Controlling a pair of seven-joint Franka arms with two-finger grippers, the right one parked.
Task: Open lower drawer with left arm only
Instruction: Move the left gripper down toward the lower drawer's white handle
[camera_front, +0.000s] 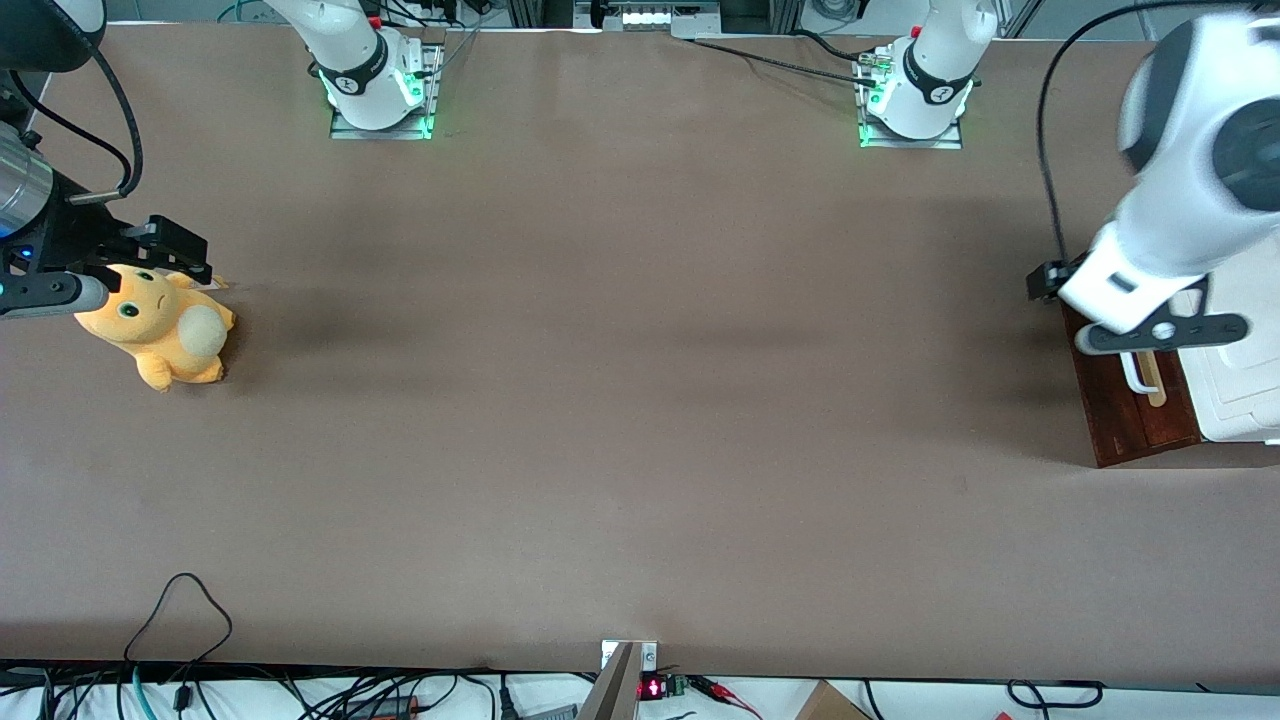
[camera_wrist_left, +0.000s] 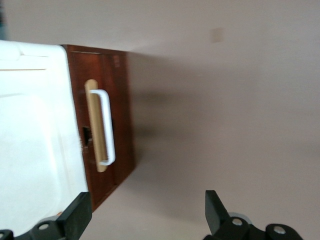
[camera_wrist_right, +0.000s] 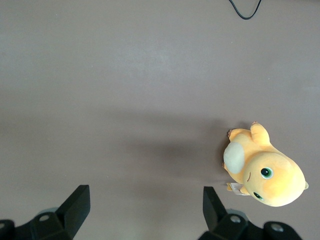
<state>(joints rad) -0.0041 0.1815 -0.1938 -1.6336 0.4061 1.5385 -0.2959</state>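
Note:
The lower drawer (camera_front: 1125, 405) is a dark reddish-brown front (camera_wrist_left: 117, 125) under a white cabinet top, at the working arm's end of the table. Its white U-shaped handle (camera_front: 1137, 375) sits on a pale wood strip (camera_wrist_left: 94, 125). The front lies flush with the cabinet, and none of the drawer's inside shows. The left arm (camera_front: 1180, 150) hangs over the cabinet. Its gripper (camera_front: 1162, 333) hovers above the handle without touching it. In the left wrist view the gripper (camera_wrist_left: 147, 214) is open, its fingers (camera_wrist_left: 77, 216) wide apart with only bare table between them.
The white cabinet top (camera_front: 1240, 385) (camera_wrist_left: 35, 140) lies under the arm. An orange plush toy (camera_front: 160, 325) (camera_wrist_right: 265, 170) sits at the parked arm's end of the brown table (camera_front: 640, 400). A black cable loop (camera_front: 185, 600) lies near the edge closest to the front camera.

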